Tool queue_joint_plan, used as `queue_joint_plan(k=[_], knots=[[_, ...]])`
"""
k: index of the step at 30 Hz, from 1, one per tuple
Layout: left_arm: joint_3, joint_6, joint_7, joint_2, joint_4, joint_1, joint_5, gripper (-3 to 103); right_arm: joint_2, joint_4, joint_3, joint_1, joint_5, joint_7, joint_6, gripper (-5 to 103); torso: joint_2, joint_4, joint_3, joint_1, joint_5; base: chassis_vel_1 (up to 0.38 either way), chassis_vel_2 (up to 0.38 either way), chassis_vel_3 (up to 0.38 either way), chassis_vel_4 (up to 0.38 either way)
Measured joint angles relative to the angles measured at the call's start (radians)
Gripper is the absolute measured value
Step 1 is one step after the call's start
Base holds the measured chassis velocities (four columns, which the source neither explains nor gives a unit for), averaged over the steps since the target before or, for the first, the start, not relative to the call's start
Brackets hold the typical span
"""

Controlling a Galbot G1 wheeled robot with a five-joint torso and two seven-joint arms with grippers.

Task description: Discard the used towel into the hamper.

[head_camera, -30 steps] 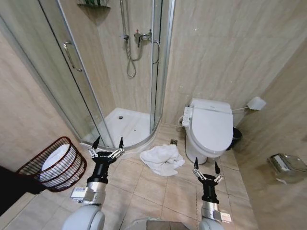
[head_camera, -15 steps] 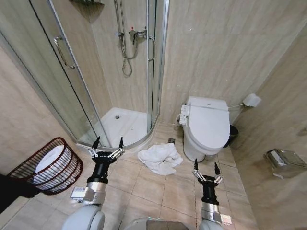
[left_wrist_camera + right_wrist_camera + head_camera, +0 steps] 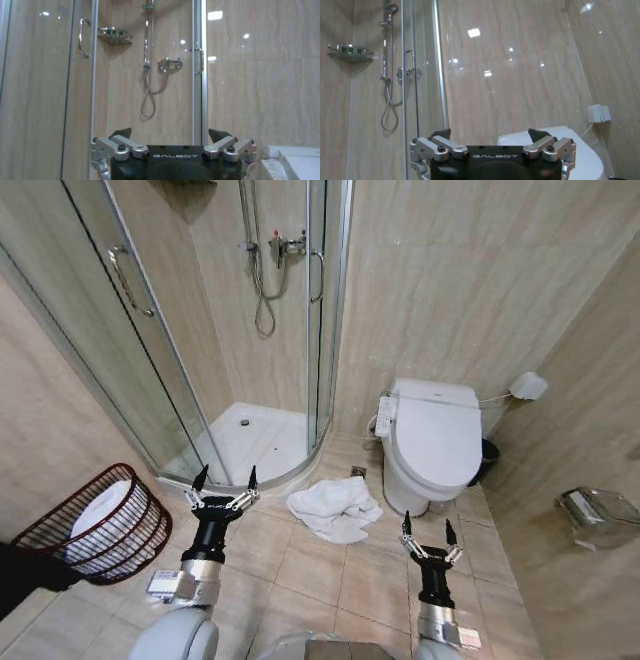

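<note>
Far left on the beige tiled floor: small round dark red-brown wire-weave hamper, tipped toward the robot, something white already inside. Just right of it, left gripper held up, jaws spread wide, nothing between them; same spread fingers low in the left wrist view, facing the glass shower enclosure. Middle of the floor, between shower threshold and toilet: crumpled white used towel, lying loose, well apart from the hamper and untouched by either gripper. Further right, white closed-lid toilet just beside the towel. Lower right, right gripper also upright, jaws parted and empty.

Step in hand, by judgement: approach, no grasp yet. Best done by closing in squarely on the towel, bending low, pinching a thick central fold rather than a thin edge to avoid trailing cloth, keeping clear of the toilet base.
</note>
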Motion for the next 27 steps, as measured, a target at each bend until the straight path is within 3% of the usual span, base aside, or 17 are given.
queue_joint_plan(k=[19, 27], knots=[[0.000, 0.000, 0.000, 0.000, 0.000, 0.000, 0.000, 100, -0.006, -0.008, 0.000, -0.013, 0.009, -0.008, -0.022, 100, -0.085, 0.0000, -0.053, -0.032, 0.0000, 0.000, 0.000, 0.000, 0.000], [0.000, 0.000, 0.000, 0.000, 0.000, 0.000, 0.000, 100, -0.008, -0.010, 0.002, -0.015, 0.011, -0.011, -0.020, 100, -0.105, 0.0000, -0.065, -0.040, 0.0000, 0.000, 0.000, 0.000, 0.000]])
